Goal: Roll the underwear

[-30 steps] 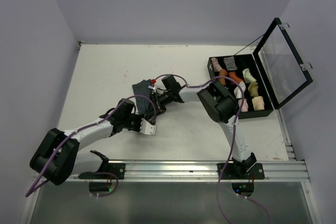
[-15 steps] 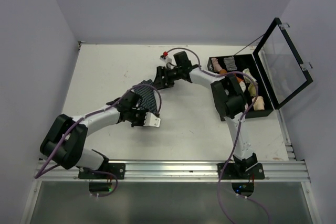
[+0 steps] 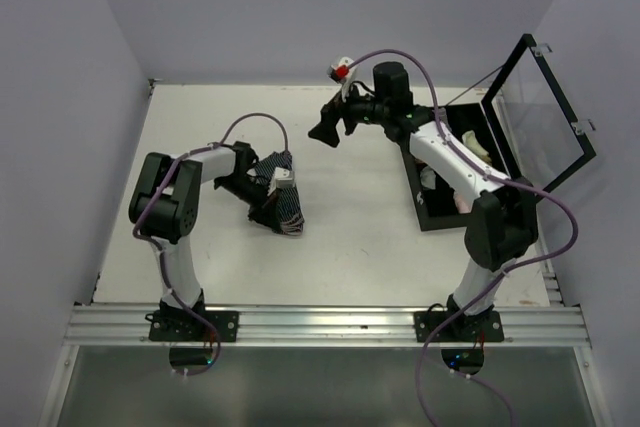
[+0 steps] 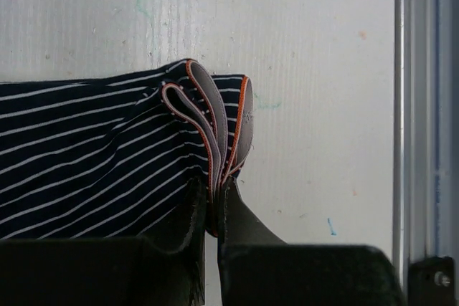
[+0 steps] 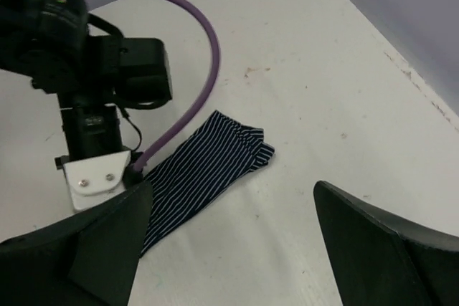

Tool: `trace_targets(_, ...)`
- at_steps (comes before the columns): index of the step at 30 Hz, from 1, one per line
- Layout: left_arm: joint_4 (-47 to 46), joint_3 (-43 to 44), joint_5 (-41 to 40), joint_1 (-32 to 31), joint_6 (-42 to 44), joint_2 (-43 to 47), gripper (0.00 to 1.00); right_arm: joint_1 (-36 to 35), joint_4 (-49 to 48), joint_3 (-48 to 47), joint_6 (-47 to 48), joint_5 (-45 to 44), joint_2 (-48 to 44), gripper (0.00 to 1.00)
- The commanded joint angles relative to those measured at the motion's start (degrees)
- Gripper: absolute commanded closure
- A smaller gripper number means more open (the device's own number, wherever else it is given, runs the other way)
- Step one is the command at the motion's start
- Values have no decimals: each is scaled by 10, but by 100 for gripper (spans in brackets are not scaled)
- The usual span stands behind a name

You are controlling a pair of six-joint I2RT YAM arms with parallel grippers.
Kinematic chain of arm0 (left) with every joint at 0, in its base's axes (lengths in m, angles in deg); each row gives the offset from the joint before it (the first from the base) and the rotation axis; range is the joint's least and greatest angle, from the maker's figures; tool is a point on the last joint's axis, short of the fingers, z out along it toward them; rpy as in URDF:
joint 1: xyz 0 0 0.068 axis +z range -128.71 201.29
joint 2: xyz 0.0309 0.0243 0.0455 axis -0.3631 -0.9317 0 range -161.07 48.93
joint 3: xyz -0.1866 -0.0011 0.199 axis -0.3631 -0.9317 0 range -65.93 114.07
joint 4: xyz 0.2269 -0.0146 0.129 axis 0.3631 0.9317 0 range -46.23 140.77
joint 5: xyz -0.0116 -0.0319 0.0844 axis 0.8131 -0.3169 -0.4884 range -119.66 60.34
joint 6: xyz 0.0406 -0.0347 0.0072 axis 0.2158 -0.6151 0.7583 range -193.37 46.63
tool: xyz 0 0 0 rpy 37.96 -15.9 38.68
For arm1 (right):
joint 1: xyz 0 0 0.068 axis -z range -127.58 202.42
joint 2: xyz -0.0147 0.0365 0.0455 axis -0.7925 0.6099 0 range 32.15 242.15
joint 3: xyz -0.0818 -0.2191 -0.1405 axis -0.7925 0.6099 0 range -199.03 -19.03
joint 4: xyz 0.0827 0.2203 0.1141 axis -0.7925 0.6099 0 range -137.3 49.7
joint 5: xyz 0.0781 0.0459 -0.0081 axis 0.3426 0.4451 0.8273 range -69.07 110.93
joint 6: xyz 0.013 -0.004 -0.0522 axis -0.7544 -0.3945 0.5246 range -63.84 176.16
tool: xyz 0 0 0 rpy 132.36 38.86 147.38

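Left wrist view shows the left gripper (image 4: 214, 209) clamped shut on the orange-trimmed folded edge of the navy, white-striped cotton underwear (image 4: 93, 155), which lies flat, left of centre on the white bench (image 3: 380, 247). Within the last second the right gripper (image 3: 325, 132) has drawn off the cloth, spread its jaws wide and risen toward the far edge, beside the open black hinged case (image 3: 423, 209). One arm alone now holds the fabric, so the roll looks barely begun.

The underwear (image 4: 93, 155) is made of soft, matt striped cloth. The left gripper (image 4: 214, 206) pinching it is moulded in matt black plastic. The table (image 4: 323, 69) beneath is finished scuffed matt white.
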Motion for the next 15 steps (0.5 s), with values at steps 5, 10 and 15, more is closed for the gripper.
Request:
trace_targets(5,78,83,-38,27,-47,-140,100,-33,305,-46,243,111,-3,19)
trace_targets(10,89,120,-18,36,-101,-189,100,-137,255,114,382,17,-84,23)
trace_targets(15,74,132,-25,37,-166,-195,100,-217,184,166,404,-29,-49,21)
